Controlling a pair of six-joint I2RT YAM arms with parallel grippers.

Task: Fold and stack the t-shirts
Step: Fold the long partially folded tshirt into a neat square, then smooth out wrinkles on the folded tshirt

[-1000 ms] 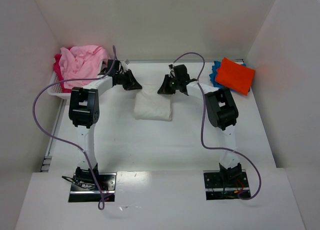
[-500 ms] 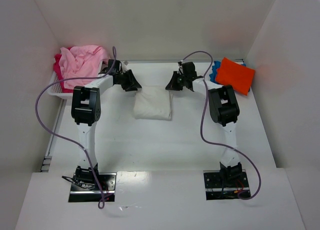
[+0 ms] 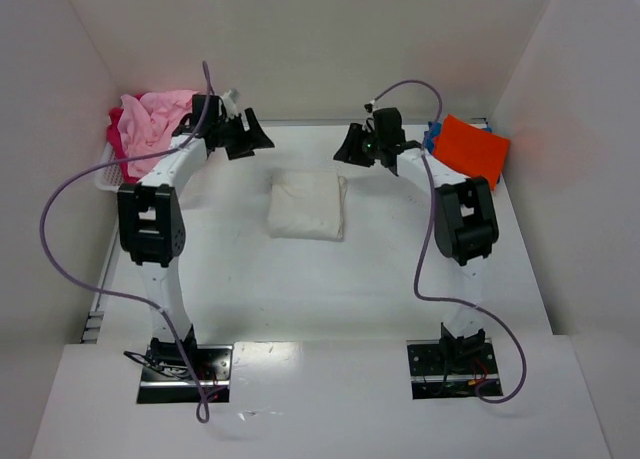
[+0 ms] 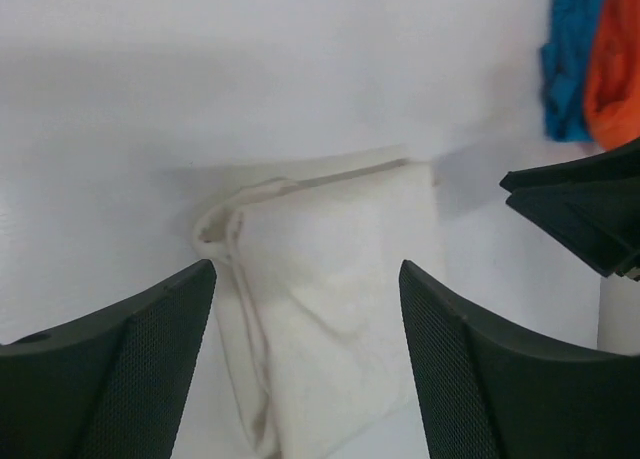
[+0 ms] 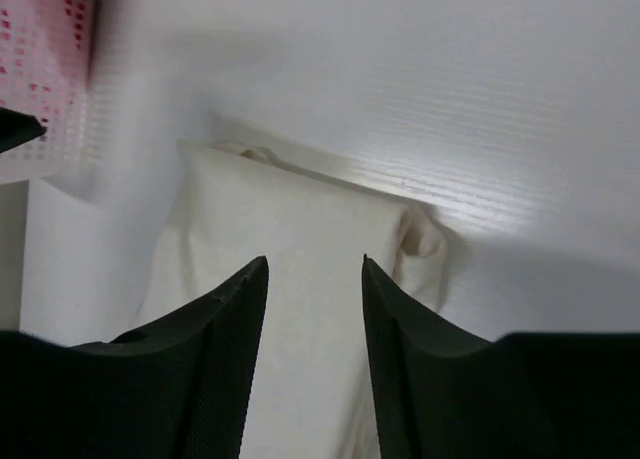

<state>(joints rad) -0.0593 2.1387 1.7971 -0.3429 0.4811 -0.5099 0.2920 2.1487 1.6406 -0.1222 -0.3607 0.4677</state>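
Note:
A cream-white t-shirt (image 3: 307,205) lies folded into a small rectangle in the middle of the table, also seen below the fingers in the left wrist view (image 4: 340,299) and the right wrist view (image 5: 290,239). My left gripper (image 3: 250,137) hangs open beyond its far left corner, nothing between the fingers (image 4: 305,269). My right gripper (image 3: 347,146) is open off the far right corner, also empty (image 5: 315,261). A folded orange t-shirt (image 3: 470,149) lies on a blue one (image 3: 432,142) at the far right. Pink (image 3: 160,119) and red-magenta (image 3: 116,139) t-shirts fill the basket.
The white slotted basket (image 3: 112,185) stands at the far left against the side wall. White walls close in the table on three sides. Purple cables loop from both arms. The right gripper's fingers (image 4: 585,209) show at the edge of the left wrist view.
Both grippers have opened and pulled back from the cream-white t-shirt toward the far wall. The left arm swung toward the basket. The shirt stays folded where it was.

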